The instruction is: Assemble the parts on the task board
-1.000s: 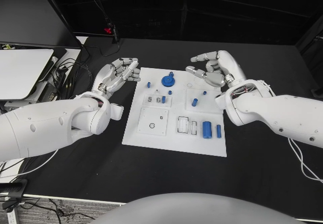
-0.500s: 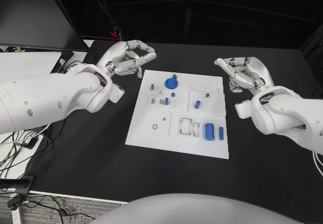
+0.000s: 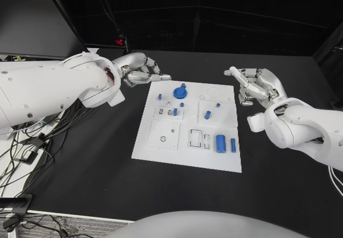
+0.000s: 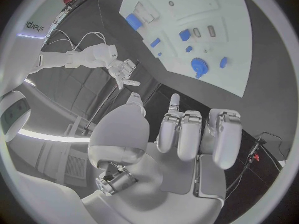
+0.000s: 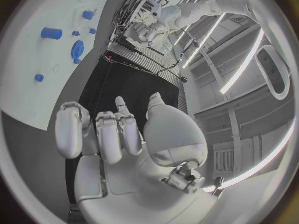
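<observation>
The white task board (image 3: 166, 150) lies flat in the middle of the black table. On it are a round blue piece (image 3: 180, 91) at the far end, several small blue pegs such as one (image 3: 207, 115) mid-board, and a thick blue cylinder (image 3: 221, 143) beside a thin blue rod (image 3: 233, 145) near the right edge. My left hand (image 3: 143, 70) hovers off the board's far left corner, fingers loosely bent, holding nothing. My right hand (image 3: 256, 85) is raised just right of the far right corner, fingers apart and empty. The left wrist view shows the board (image 4: 212, 59) beyond the left hand's fingers (image 4: 187, 134).
Cables (image 3: 43, 139) trail over the table's left edge beside a dark monitor (image 3: 32, 29). Bare black table (image 3: 186, 198) stretches between the board and me, and more lies beyond the board's far end.
The left hand has reached a little further inward at the board's far left corner. The right hand has drawn back from over the far right corner to beside it.
</observation>
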Controlling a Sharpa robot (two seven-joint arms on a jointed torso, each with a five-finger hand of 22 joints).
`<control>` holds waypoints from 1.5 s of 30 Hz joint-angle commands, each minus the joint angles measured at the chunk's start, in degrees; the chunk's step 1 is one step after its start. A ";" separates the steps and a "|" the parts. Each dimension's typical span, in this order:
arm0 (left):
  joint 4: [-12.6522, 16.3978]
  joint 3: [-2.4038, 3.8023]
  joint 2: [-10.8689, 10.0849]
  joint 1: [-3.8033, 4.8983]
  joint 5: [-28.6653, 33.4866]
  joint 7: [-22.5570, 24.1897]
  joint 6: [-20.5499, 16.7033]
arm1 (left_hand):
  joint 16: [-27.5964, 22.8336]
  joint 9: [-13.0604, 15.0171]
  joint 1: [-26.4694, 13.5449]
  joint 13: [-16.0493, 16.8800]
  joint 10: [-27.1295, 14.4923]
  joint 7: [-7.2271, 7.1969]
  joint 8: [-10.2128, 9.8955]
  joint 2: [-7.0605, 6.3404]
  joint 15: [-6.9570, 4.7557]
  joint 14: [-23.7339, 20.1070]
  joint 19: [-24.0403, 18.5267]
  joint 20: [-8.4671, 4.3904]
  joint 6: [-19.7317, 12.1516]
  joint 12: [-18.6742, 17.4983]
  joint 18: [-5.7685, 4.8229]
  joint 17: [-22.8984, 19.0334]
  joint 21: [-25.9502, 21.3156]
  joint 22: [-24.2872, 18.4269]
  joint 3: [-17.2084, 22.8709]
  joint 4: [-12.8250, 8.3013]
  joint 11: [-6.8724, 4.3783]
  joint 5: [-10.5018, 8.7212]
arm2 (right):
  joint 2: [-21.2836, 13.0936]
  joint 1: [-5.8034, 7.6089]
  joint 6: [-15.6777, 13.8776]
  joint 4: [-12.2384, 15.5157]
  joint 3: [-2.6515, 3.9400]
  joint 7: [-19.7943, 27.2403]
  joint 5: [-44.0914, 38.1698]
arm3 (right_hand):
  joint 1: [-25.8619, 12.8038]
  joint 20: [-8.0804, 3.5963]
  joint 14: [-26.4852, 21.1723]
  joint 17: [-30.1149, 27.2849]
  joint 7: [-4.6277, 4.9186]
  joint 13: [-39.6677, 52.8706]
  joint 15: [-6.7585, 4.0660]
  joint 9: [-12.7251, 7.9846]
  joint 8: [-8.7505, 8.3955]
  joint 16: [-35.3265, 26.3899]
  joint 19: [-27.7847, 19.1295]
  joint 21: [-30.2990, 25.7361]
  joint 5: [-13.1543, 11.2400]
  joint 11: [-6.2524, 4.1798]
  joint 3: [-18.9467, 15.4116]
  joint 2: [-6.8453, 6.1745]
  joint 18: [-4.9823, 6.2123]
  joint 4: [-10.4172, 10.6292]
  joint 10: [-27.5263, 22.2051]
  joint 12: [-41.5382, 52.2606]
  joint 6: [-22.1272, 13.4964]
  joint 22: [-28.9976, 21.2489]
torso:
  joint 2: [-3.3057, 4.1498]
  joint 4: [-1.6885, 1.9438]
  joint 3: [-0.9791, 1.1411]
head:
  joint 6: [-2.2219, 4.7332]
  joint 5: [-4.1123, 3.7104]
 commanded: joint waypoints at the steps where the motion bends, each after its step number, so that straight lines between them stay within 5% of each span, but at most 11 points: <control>1: -0.43 0.04 0.79 0.27 -3.83 -10.39 11.00 | 0.04 0.23 -0.67 15.04 6.26 -0.07 0.35 -0.13 -0.39 5.89 6.06 -0.25 0.46 0.19 -0.36 15.04 0.17 15.04 0.45 -0.06 -0.36 0.13 | -0.02 -0.02 1.85 0.10 0.02 1.38 2.24 | -0.05 -0.47 5.96 15.07 -0.10 14.98 -0.51 0.07 0.28 0.14 -0.07 -0.30 0.15 -0.36 -0.34 0.56 0.76 0.12 5.96 -0.02 0.02 10.07 | 0.10 0.07 -0.12 | 0.65 -0.48; 4: -0.81 0.04 1.75 0.36 -3.80 -13.41 14.50 | 0.04 1.19 -1.69 15.04 6.26 -0.30 1.63 0.53 -0.39 5.89 6.06 -0.27 0.51 0.19 -0.36 15.04 0.17 15.04 0.70 -0.05 -0.56 0.04 | 0.00 -0.10 1.96 -0.01 0.02 1.26 2.31 | -0.05 -0.48 5.96 15.07 -0.09 14.98 -0.52 0.07 0.28 0.14 -0.10 -0.33 0.16 -0.36 -0.34 0.57 0.77 0.12 5.96 -0.02 0.02 10.05 | 0.11 0.01 -0.11 | 0.85 -0.58; 10: -2.02 0.04 4.10 0.42 -2.25 -17.49 18.48 | 0.04 7.67 -3.04 15.04 6.26 -1.64 9.55 3.26 -1.29 5.89 6.06 -0.92 0.31 0.19 -0.36 15.04 0.17 15.04 -0.05 -0.19 -1.86 1.48 | 0.22 -0.30 2.20 -0.47 0.01 0.69 2.36 | -0.01 -0.51 5.96 15.07 -0.07 14.98 -0.54 0.08 0.34 0.14 -0.29 -0.58 0.21 -0.36 -0.39 0.65 0.84 0.11 5.96 -0.02 0.03 9.94 | 0.05 -0.06 -0.15 | 1.23 -0.78; 15: -2.81 0.05 5.59 0.44 -0.38 -20.17 21.17 | 0.04 11.75 -3.18 15.04 6.26 -2.32 13.21 3.86 -1.91 5.89 6.06 -1.51 -0.15 0.19 -0.36 15.04 0.17 15.04 -1.31 -0.19 -2.49 1.75 | 0.34 -0.44 2.33 -0.91 0.00 -0.02 2.37 | 0.05 -0.53 5.96 15.07 -0.04 14.98 -0.56 0.09 0.40 0.14 -0.41 -0.74 0.26 -0.34 -0.41 0.77 0.88 0.09 5.96 -0.02 0.03 9.87 | 0.00 0.05 -0.06 | 1.23 -0.97; 19: -3.42 0.06 6.62 0.47 0.50 -21.35 22.97 | 0.04 12.71 -3.24 15.04 6.26 -2.47 13.84 4.29 -2.06 5.89 6.06 -1.65 -0.25 0.19 -0.36 15.04 0.17 15.04 -1.55 -0.16 -2.63 1.79 | 0.40 -0.57 2.50 -1.18 -0.01 -0.32 2.37 | 0.31 -0.59 5.96 15.07 0.03 14.98 -0.56 0.09 0.49 0.14 -0.46 -0.84 0.36 -0.31 -0.44 1.09 0.90 0.05 5.96 -0.02 -0.08 9.84 | -0.01 -0.01 -0.07 | 1.17 -0.94; 30: -8.87 0.07 13.95 0.65 1.43 -27.07 30.07 | 0.04 14.67 -4.04 15.04 6.26 -2.98 14.33 5.16 -2.59 5.89 6.06 -2.11 0.59 0.19 -0.36 15.04 0.17 15.04 -2.58 -0.11 -3.12 1.68 | 0.80 -1.14 2.46 -1.90 -0.03 -0.52 2.38 | 0.63 -0.63 5.96 15.07 0.05 14.98 -0.56 0.08 0.57 0.14 -0.56 -1.01 0.52 -0.29 -0.51 1.38 0.93 0.01 5.96 -0.02 -0.29 9.78 | 0.02 -0.10 -0.11 | 1.33 -0.89; 45: -12.93 0.07 19.40 0.29 1.48 -31.05 30.93 | 0.04 15.87 -5.08 15.04 6.26 -3.34 12.93 6.44 -2.96 5.89 6.06 -2.52 1.41 0.19 -0.36 15.04 0.17 15.04 -3.70 -0.18 -3.50 1.14 | 0.99 -1.19 2.30 -1.89 -0.03 -0.53 2.37 | 0.71 -0.63 5.96 15.07 0.06 14.98 -0.56 0.07 0.59 0.14 -0.57 -1.04 0.57 -0.29 -0.54 1.46 0.93 0.02 5.96 -0.02 -0.35 9.78 | 0.08 0.02 -0.18 | 1.01 -1.26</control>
